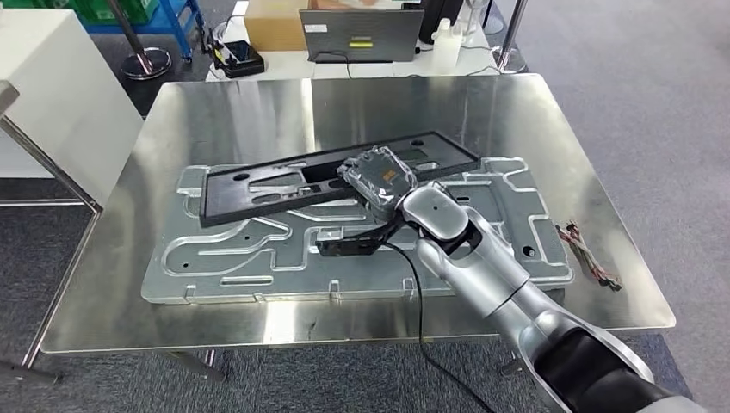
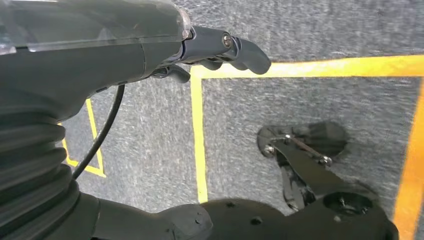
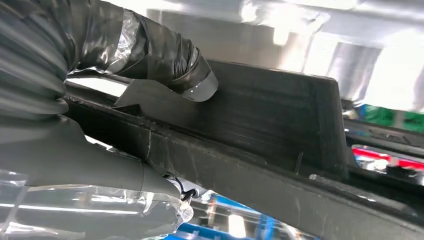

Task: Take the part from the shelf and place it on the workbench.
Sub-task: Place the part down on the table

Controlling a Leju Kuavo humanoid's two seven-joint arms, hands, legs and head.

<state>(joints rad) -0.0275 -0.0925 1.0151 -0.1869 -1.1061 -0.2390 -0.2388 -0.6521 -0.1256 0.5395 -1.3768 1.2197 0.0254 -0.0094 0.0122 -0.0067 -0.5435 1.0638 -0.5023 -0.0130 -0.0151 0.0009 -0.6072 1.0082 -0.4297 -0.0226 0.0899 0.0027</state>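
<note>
While gripped by the right hand near its middle, long black panel lying slantwise over the grey grooved plate on the steel table, so already at the workbench; hard to say whether fully settled or partly carried.

Likely trouble from here, as a judgement:
- Letting go before the panel sits flat: far end free to drop, slide across the smooth plate, or come to rest crooked over the grooves.
- Pulling the hand back with fingers not fully spread: edge snagged, panel dragged toward the near rim of the table.
- Black cable trailing along the forearm: could catch a raised lip of the plate on withdrawal.

From the head view: whole layout, the panel's angle, both its ends, and a bundle of loose wires well apart at the right edge of the table. Grip itself hidden there under the back of the hand.

From the right wrist view: taped fingers and thumb clamped on the panel's upright rim, one on each side.

From the left wrist view: left hand hanging over carpet with yellow tape lines, holding nothing, fingers apart from the thumb.
</note>
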